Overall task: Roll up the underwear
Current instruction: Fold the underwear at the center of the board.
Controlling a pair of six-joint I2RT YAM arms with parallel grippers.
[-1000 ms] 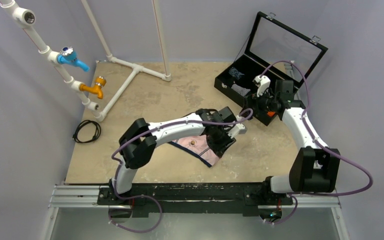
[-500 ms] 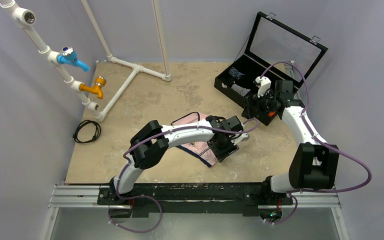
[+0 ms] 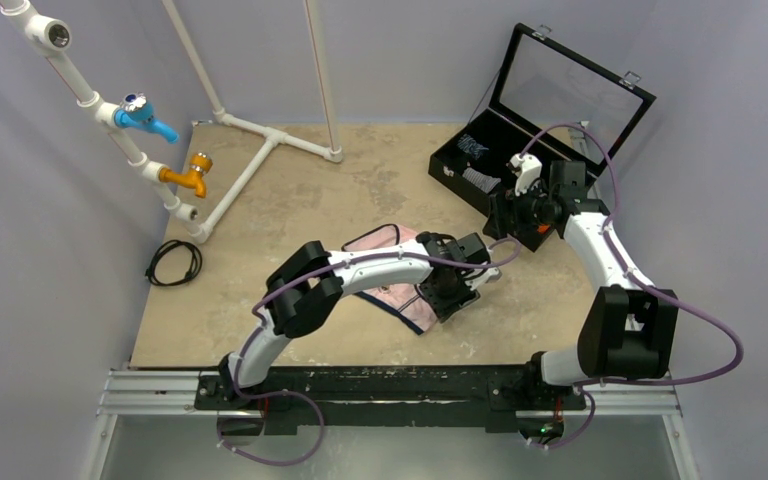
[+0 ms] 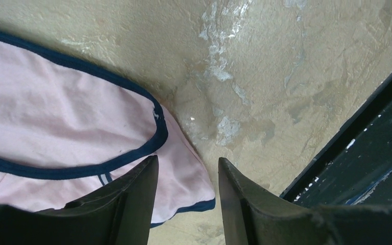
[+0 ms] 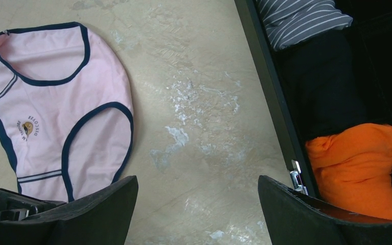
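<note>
Pale pink navy-trimmed fabric briefs [image 5: 56, 107] lie flat toward the bench's [image 3: 260, 200] near edge. Left gripper [image 4: 188, 166] half-open, right gripper [image 5: 198, 184] wide; both empty.

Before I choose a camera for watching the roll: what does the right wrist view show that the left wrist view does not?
Only the right wrist view: most of the underwear spread flat, with its small logo, plus the black case holding a grey-striped rolled cloth and an orange rolled cloth.
Only the left wrist view: a close look at one navy-trimmed corner just beyond the open left gripper.
Both views: the pink underwear and the beige tabletop.
</note>
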